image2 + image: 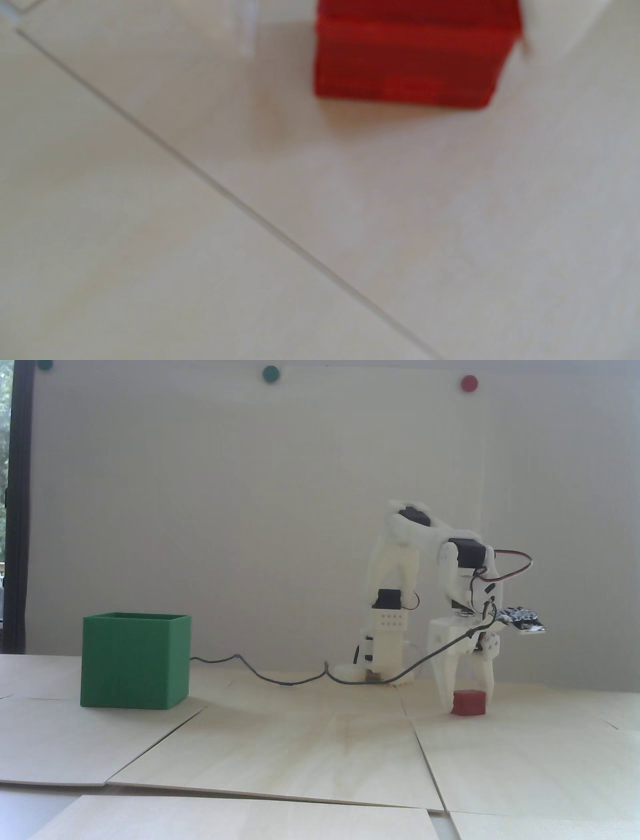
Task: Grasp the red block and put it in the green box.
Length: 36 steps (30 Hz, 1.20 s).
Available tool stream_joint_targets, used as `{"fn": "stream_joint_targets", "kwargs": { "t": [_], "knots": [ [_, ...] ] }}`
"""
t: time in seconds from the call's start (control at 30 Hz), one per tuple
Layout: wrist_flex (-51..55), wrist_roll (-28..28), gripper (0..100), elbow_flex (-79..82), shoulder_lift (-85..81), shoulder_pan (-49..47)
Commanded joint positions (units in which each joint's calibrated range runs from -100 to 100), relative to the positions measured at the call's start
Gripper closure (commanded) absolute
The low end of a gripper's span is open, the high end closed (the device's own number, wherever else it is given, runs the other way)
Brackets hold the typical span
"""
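Note:
The red block (468, 703) rests on the pale wooden table at the right in the fixed view. My white gripper (467, 702) points straight down and straddles it, one finger on each side, tips near the table. In the blurred wrist view the red block (408, 55) fills the top middle between the gripper (391, 34) fingers. The right finger (543, 24) lies against the block's side, while the left finger (242, 27) stands apart from it with a clear gap, so the gripper is open. The green box (135, 660) stands far to the left, open at the top.
The arm's base (372, 670) sits behind the block, and a dark cable (260, 675) trails from it toward the box. Seams (420, 745) divide the wooden panels. Round green dots (270, 373) and a red dot (469, 383) stick on the white wall behind.

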Motion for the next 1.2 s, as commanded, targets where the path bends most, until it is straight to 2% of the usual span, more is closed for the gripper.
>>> {"fn": "stream_joint_targets", "kwargs": {
  "t": [0.0, 0.13, 0.33, 0.5, 0.6, 0.67, 0.97, 1.17],
  "knots": [
    [-1.0, 0.1, 73, -3.8, -0.9, 0.6],
    [-1.0, 0.0, 74, -3.8, -0.8, 0.6],
    [-1.0, 0.3, 87, -3.7, -0.4, 0.6],
    [-1.0, 0.1, 88, -4.4, 2.0, 0.6],
    [-1.0, 0.0, 99, -4.3, 2.4, 0.6],
    [-1.0, 0.0, 97, -4.4, 3.0, 0.6],
    [-0.7, 0.0, 98, -6.6, 2.2, 2.6],
    [9.0, 0.1, 98, -20.1, -7.6, 8.4]
  ]
}}
